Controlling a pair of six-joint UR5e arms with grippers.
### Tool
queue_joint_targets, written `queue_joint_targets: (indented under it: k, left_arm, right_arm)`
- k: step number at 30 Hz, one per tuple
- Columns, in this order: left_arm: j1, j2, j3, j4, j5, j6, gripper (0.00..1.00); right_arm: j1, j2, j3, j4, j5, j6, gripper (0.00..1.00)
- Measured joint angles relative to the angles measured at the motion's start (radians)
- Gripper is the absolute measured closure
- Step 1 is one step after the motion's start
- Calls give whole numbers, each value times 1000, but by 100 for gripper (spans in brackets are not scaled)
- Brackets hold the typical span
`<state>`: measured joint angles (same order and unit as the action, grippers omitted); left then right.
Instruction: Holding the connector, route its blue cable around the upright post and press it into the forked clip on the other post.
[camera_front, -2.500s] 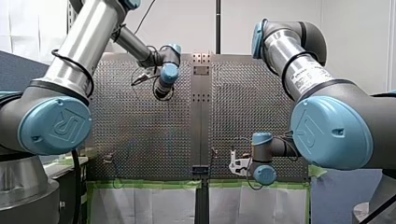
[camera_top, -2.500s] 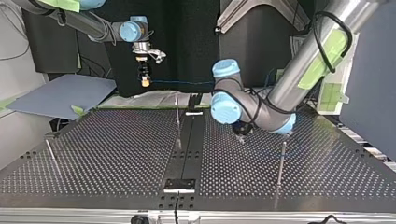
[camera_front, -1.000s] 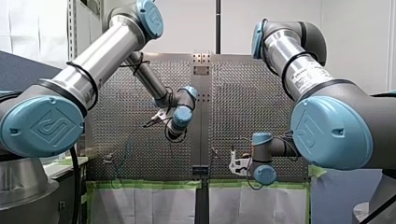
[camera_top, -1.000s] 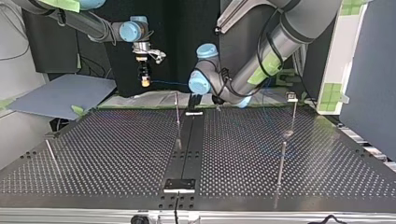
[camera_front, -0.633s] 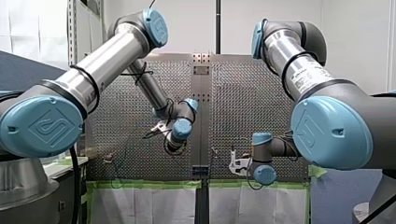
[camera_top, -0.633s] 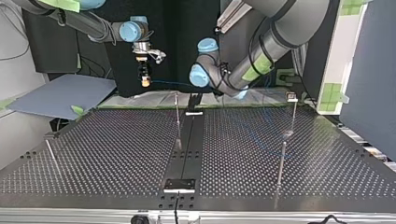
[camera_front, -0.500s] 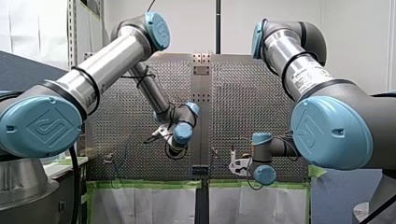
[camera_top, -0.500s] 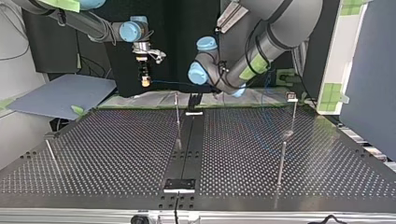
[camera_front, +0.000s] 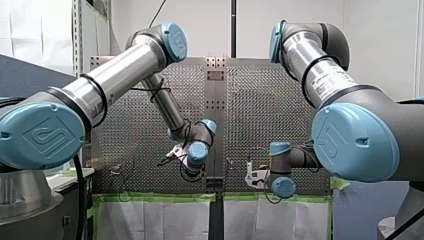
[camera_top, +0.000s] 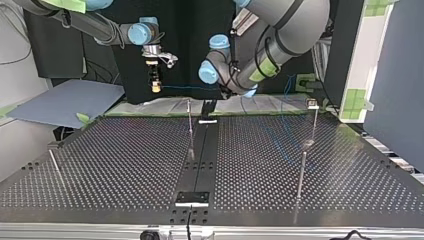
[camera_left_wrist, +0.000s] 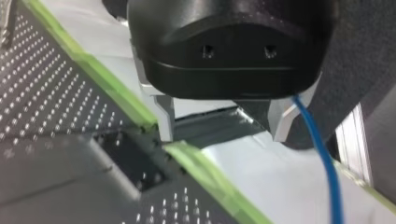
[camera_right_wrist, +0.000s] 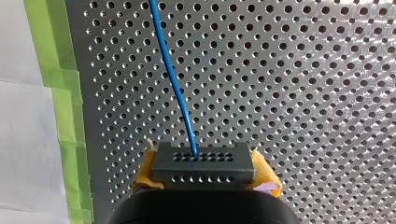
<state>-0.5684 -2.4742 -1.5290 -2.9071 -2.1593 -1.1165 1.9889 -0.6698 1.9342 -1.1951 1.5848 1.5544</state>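
My right end effector (camera_top: 156, 86), the one with yellow pads, is squeezed shut on the dark grey block connector with rows of little holes (camera_right_wrist: 203, 161). It holds the connector up in the air, near the edge of the silver panel full of holes (camera_top: 125, 165), at the 11 o'clock side of the top view. The thin blue cable (camera_right_wrist: 175, 88) comes out of the connector's face and goes straight ahead, away from that end effector. In the top view the cable's long line runs toward 3 o'clock, over to my left arm.

My black left end effector with metal fingers (camera_left_wrist: 223, 123) has its fingers apart and holds nothing. The cable hangs just beside one finger, not in the gap, as far as I can see.

The small forked clip on top of a thin metal post (camera_top: 313, 103) stands at about 3 o'clock from my left arm, so I think my left arm is the nearer one. A plain thin metal post (camera_top: 301, 175) stands at 6 o'clock from the forked clip. A faint blue line lies near it. I cannot tell if it goes round it.
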Motion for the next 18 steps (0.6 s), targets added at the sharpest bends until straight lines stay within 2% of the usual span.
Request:
queue_joint_targets:
  k: [6, 18]
  left_arm:
    - [-14, -18, 0, 33, 45, -47, 0]
    - [-31, -24, 0, 55, 92, -140, 0]
  right_arm:
    - [-1, 0, 0, -1, 0, 1, 100]
    - [-2, 0, -3, 1, 0, 1, 100]
